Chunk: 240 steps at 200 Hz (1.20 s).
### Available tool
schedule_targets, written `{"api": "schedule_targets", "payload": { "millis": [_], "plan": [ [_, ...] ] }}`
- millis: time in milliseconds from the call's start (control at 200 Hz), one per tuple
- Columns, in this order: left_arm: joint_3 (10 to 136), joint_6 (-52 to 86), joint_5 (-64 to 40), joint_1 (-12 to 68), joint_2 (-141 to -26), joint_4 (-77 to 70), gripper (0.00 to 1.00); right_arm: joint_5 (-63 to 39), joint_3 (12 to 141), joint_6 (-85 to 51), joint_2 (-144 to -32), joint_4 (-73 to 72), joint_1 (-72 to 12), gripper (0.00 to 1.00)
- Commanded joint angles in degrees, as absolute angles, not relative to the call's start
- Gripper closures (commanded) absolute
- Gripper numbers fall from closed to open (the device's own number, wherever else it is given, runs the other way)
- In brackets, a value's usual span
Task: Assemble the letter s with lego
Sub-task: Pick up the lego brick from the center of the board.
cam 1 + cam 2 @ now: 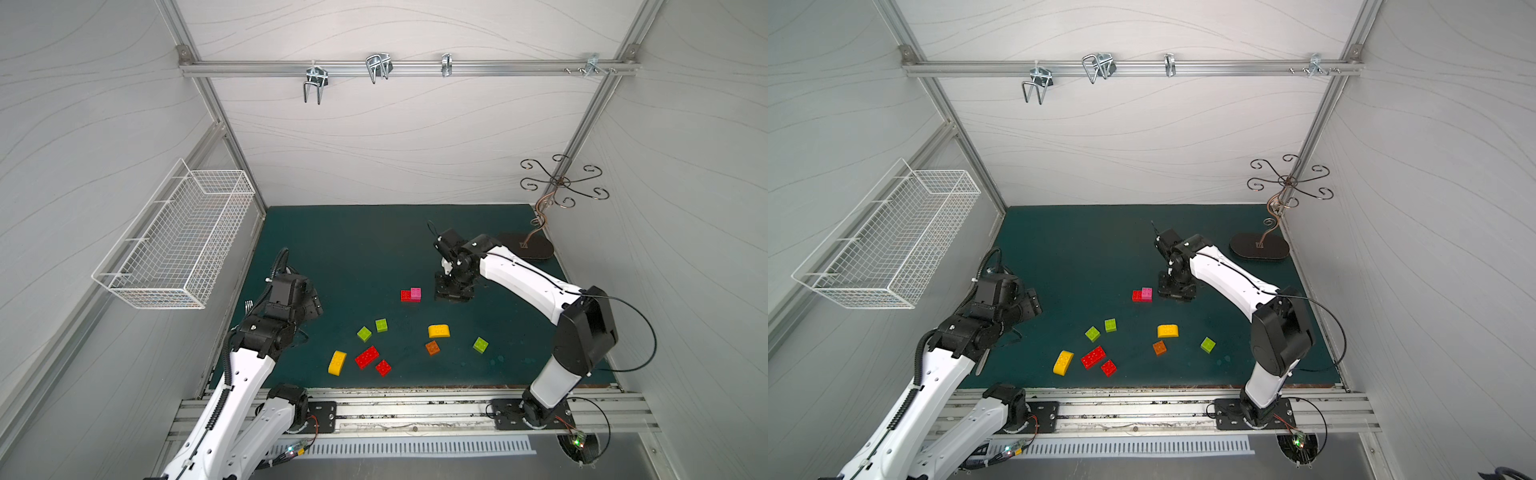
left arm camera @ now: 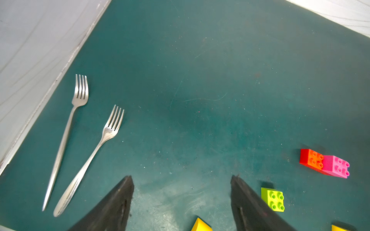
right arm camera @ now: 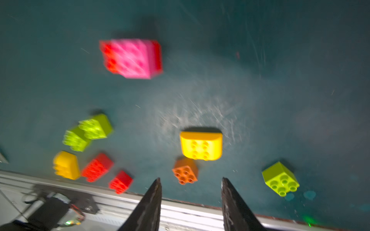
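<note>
1. Mat (image 1: 353, 249): dark teal, scuffed pale.
2. Pink brick (image 1: 415, 293) on red brick (image 1: 405, 295), mid-mat.
3. From there: lime green squares (image 1: 364, 333), (image 1: 381, 325) at 8 o'clock, lime green square (image 1: 480, 345) at 4.
4. Yellow bricks (image 1: 439, 331), (image 1: 337, 363); orange-brown square (image 1: 432, 348); red oblong (image 1: 367, 357); red square (image 1: 383, 368).
5. Basket (image 1: 178, 241): white wire grid.

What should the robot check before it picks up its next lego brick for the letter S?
1. The left end effector is empty, jaws apart: ok.
2. The right end effector is empty, jaws apart: ok.
3. The pink square plastic brick sits on one end of the red oblong plastic brick: ok.
4. The lime green square plastic brick nearest the right arm stands alone, with room to grasp: ok.
5. The right wrist view is sharp enough to aim: not ok, it is blurred.
6. The two silver metal forks lie away from the bricks: ok.
</note>
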<state>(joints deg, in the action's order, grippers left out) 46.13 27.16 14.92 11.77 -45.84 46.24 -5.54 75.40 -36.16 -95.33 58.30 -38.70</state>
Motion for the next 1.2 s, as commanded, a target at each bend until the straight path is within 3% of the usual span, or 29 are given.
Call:
{"api": "schedule_targets", "payload": {
  "millis": [0, 345, 680, 905, 1196],
  "plan": [
    [46.01, 26.56, 11.55, 11.88, -47.26, 43.60, 0.23, -8.08, 68.38, -35.20, -90.33, 54.46, -39.59, 0.51],
    [46.63, 27.88, 6.33, 14.99, -54.01, 44.29, 0.31, -6.34, 54.59, -39.79, -80.31, 53.44, -43.86, 0.55],
    [46.93, 28.21, 6.63, 17.76, -56.46, 44.43, 0.31, -0.95, 47.51, -53.01, -67.79, 57.38, -35.62, 0.47],
    [47.33, 28.35, 6.80, 17.75, -57.39, 44.72, 0.28, -3.68, 44.48, -54.89, -72.30, 55.13, -29.47, 0.45],
    [47.29, 28.21, 6.35, 17.75, -57.04, 44.57, 0.28, -3.34, 42.72, -56.23, -78.30, 50.93, -28.60, 0.46]
  ]
}}
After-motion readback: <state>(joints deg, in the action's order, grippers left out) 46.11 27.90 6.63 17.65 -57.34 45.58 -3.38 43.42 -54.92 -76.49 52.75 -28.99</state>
